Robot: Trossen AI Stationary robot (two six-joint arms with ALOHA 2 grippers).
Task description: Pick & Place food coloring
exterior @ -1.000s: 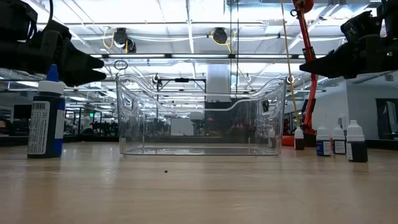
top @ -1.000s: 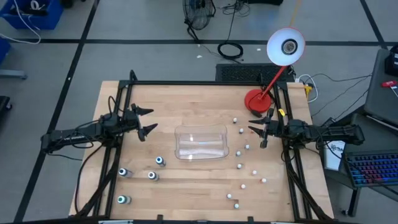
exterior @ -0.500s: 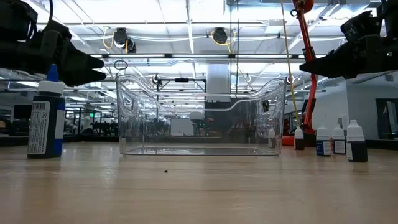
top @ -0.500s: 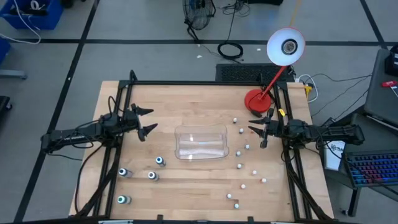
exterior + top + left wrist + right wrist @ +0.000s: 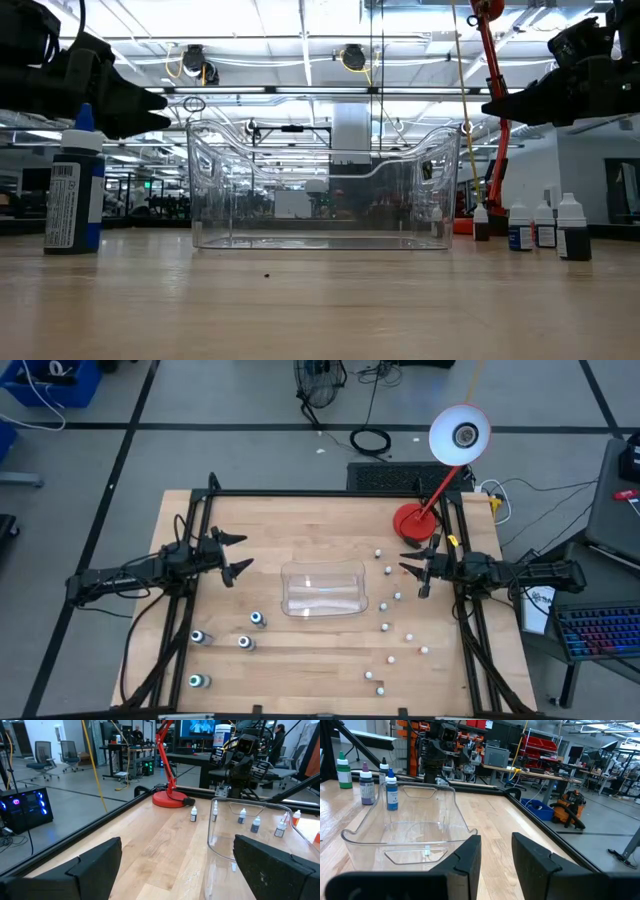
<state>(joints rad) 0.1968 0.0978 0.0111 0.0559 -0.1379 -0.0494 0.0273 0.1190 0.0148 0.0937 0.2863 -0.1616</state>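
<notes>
The food coloring stands as small bottles upright on the wooden table. A few larger ones with green, purple, black and blue tops (image 5: 245, 643) stand near the left front, and several tiny whitish ones (image 5: 386, 626) stand right of the clear tray (image 5: 323, 589). My left gripper (image 5: 240, 552) hovers left of the tray, wide open and holding nothing (image 5: 177, 865). My right gripper (image 5: 412, 580) hovers right of the tray, level, with a narrow gap between its fingers and nothing in it (image 5: 496, 860).
A red desk lamp's base (image 5: 412, 520) stands at the far right corner, and its white head (image 5: 459, 435) hangs over the table's far edge. Black frame rails (image 5: 320, 494) run along the table's left, right and far sides. Bare wood lies in front of the tray.
</notes>
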